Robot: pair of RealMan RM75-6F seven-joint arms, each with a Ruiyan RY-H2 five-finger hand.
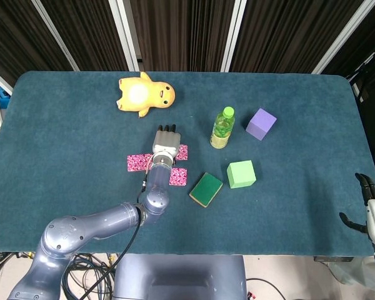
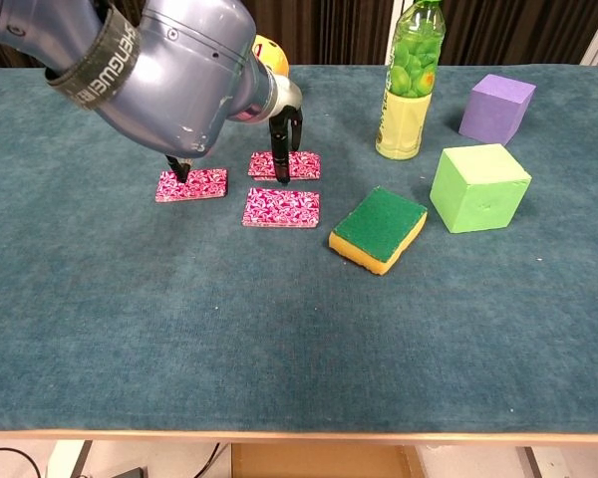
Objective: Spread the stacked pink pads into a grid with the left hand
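Head view: left hand (image 1: pixel 165 143) hides most of far pink pad (image 2: pixel 301 164)

three pink pads (image 2: pixel 280 207), flat, spread apart

A robotics test lab: a table (image 1: pixel 62 106) covered in teal felt stands before dark pleated curtains (image 1: pixel 181 34) with white posts, cables (image 1: pixel 90 265) trailing on the floor beneath. Assorted props lie scattered across it, among them foam cubes (image 1: pixel 241 174), a sponge (image 1: pixel 205 189) and a yellow plush toy (image 1: pixel 145 95).
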